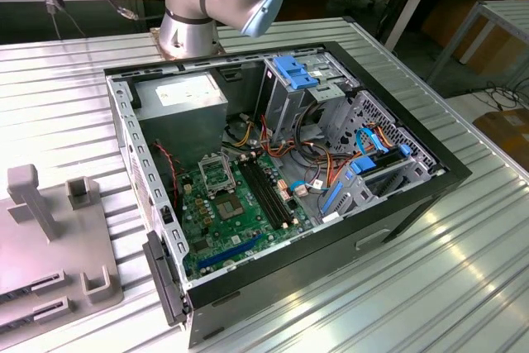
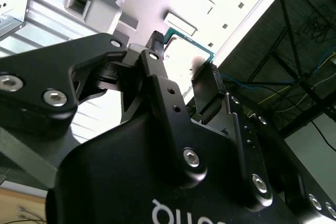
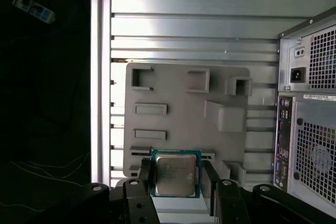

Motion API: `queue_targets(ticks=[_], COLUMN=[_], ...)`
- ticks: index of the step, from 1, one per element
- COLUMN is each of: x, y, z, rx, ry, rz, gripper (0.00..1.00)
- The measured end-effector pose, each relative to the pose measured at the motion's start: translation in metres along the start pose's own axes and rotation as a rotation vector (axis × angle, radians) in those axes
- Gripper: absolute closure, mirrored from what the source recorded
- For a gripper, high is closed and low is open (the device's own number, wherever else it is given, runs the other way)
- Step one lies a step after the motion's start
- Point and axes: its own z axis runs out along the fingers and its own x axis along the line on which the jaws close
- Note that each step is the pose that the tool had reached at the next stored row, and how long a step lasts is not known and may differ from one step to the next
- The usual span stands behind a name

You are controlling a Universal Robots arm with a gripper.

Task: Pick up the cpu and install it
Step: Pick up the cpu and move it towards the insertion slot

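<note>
The gripper (image 3: 177,171) is closed on the cpu (image 3: 175,176), pinching two side edges, by the grey tray (image 1: 45,254) at 8 o'clock from the computer case (image 1: 289,280) in the exterior view; the cpu looks light, thin, stiff and easy to hurt.

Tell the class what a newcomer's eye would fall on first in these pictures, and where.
In the exterior view, the open computer case lies on the ribbed metal table, its green motherboard bared. In the first wrist view, the cpu sits right at the gripper, with the grey fixture plate behind it.
</note>
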Motion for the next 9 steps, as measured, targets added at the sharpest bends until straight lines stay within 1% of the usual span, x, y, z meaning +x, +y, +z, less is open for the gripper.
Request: queue_targets(ticks=[9], x=[-0.0099], y=[-0.0002], z=[-0.0003], rx=[0.0], ry=[0.0], rz=[0.0], gripper=[0.53])
